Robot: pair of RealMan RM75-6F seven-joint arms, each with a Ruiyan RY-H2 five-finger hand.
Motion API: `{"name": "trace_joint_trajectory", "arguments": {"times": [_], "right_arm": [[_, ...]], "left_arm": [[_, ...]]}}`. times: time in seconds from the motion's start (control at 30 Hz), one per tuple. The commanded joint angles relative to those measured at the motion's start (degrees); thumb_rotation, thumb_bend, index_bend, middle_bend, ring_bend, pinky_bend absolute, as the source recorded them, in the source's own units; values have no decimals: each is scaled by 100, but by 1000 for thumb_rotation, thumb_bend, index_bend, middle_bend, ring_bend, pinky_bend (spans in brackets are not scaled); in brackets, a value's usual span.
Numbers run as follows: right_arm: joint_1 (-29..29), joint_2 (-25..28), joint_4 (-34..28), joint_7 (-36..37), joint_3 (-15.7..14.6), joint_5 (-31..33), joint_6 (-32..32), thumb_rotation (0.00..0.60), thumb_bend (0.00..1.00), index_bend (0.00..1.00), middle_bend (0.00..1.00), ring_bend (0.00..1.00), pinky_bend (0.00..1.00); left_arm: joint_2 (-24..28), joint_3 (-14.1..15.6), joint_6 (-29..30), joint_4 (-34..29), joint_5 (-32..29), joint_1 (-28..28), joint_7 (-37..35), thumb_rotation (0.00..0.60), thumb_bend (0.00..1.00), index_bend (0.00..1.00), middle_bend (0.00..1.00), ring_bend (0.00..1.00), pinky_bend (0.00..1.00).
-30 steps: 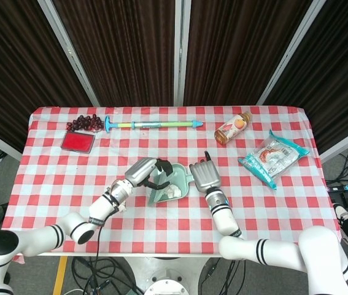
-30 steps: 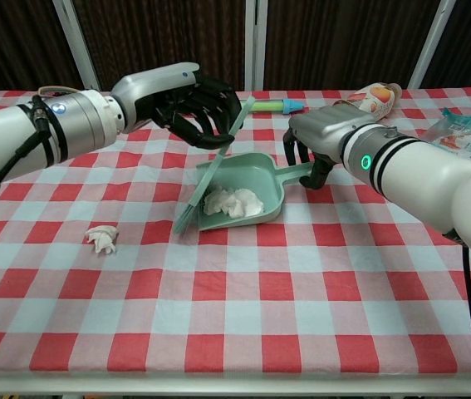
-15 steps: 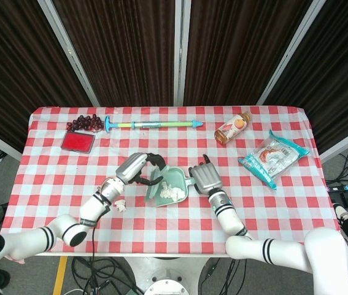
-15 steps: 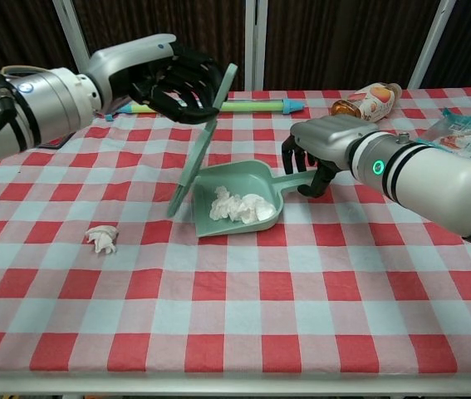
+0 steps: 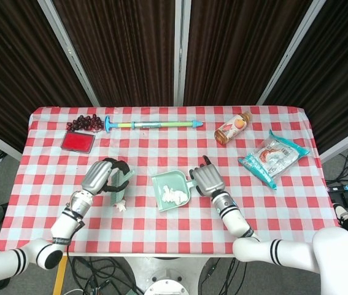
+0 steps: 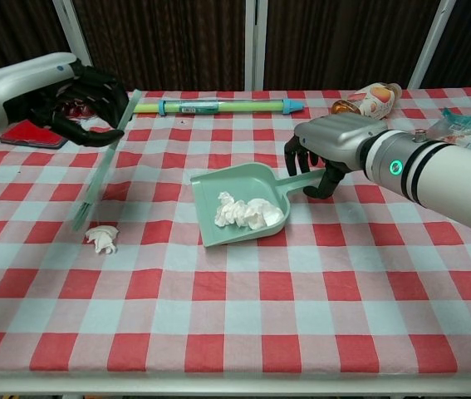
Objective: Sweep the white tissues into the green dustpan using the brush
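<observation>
My left hand (image 6: pixel 81 100) (image 5: pixel 103 176) grips the pale green brush (image 6: pixel 100 170) (image 5: pixel 119 182), held off the table with its bristle end hanging just above a loose white tissue (image 6: pixel 102 238) (image 5: pixel 121 206). The green dustpan (image 6: pixel 239 199) (image 5: pixel 170 190) lies at the table's middle, its mouth turned toward the front left, with crumpled white tissues (image 6: pixel 247 213) (image 5: pixel 173 196) inside. My right hand (image 6: pixel 328 150) (image 5: pixel 205 178) holds the dustpan's handle (image 6: pixel 300 179).
At the back of the table lie a long green and blue stick (image 6: pixel 223 105) (image 5: pixel 151 124), a red tray (image 5: pixel 78 141) and dark grapes (image 5: pixel 83 122). A bottle (image 5: pixel 232 128) and a snack bag (image 5: pixel 273 157) lie at the right.
My left hand has carried the brush left, away from the dustpan, to above the loose tissue. My right hand has held the dustpan nearly still.
</observation>
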Motion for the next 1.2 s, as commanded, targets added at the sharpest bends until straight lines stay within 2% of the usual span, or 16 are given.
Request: {"name": "trace_joint_trajectory", "arguments": {"times": [0.03, 0.33, 0.53, 0.77, 1.2], "right_arm": [[7, 8, -22, -24, -10, 19, 14, 600, 441, 707, 585, 320, 73], [88, -3, -161, -272, -38, 105, 147, 600, 441, 717, 588, 320, 59], [164, -37, -237, -716, -183, 18, 397, 600, 441, 725, 595, 320, 50], [192, -236, -158, -1014, -267, -52, 601, 600, 440, 733, 597, 322, 48], [151, -517, -88, -1079, -156, -23, 731, 600, 441, 736, 599, 331, 48]], "left_arm": [[-79, 62, 251, -148, -202, 231, 393, 600, 439, 503, 535, 406, 265], [-626, -22, 428, -144, -268, 361, 840, 600, 444, 501, 536, 406, 271], [-1079, -123, 513, 23, -308, 358, 1153, 600, 450, 501, 536, 406, 279], [-1359, -253, 469, 71, -331, 322, 1286, 600, 449, 501, 536, 406, 280], [-1828, -575, 207, 94, -394, 56, 1432, 600, 454, 501, 536, 406, 281]]}}
